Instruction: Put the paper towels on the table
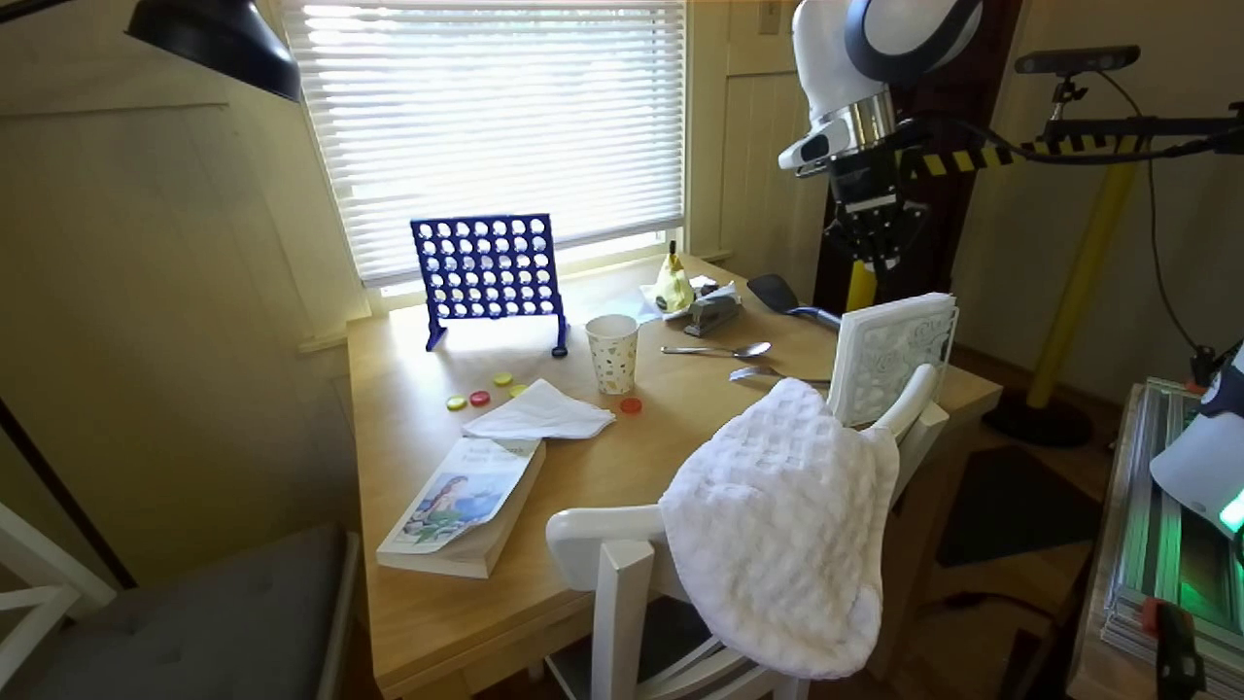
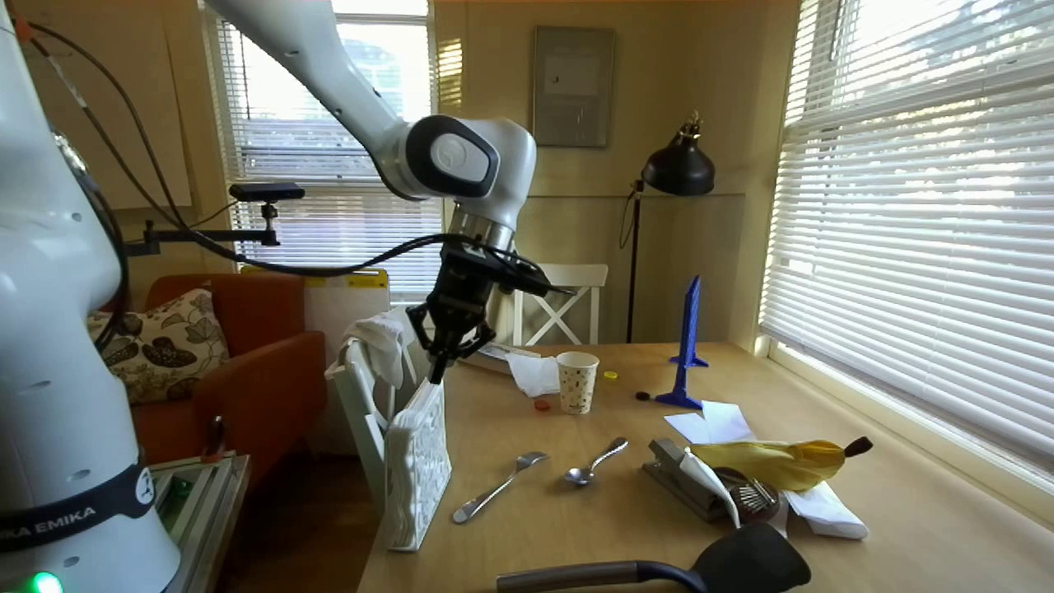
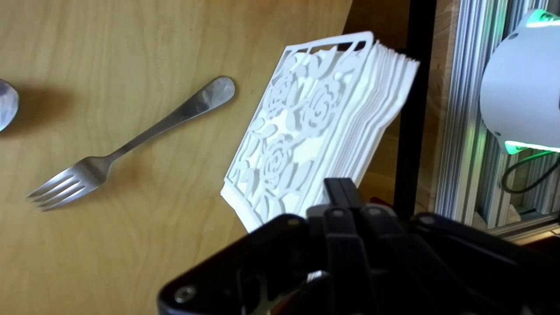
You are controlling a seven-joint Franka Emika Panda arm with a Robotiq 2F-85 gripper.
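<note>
1. Below the tool [image 2: 437,375] stand the paper towels [image 3: 365,122], packed upright in a floral cut-out holder [image 3: 302,127] at the border of the tan surface [image 2: 494,428].

2. The tool is narrow, its fingertips together with nothing seen between them; whether they touch the paper towels cannot be told.

3. The coming move likely turns on one line: the stack's upper edge, layered sheet on sheet, runs from beneath the fingertips toward the top of the wrist view, leaving the tool over one end rather than the middle.

4. Drawing out a sheet would probably call for the fingers to part and straddle that edge.

5. In an exterior view, the handle of a fork [image 1: 754,373] runs out of sight behind the holder; the wrist view shows the fork whole, near the holder but apart, to the tool's upper left.

6. Both exterior views show a bumpy white cloth [image 1: 787,525] draped over a white chair [image 1: 622,603] beside the paper towels; no cloth can be made out in the wrist view.
</note>
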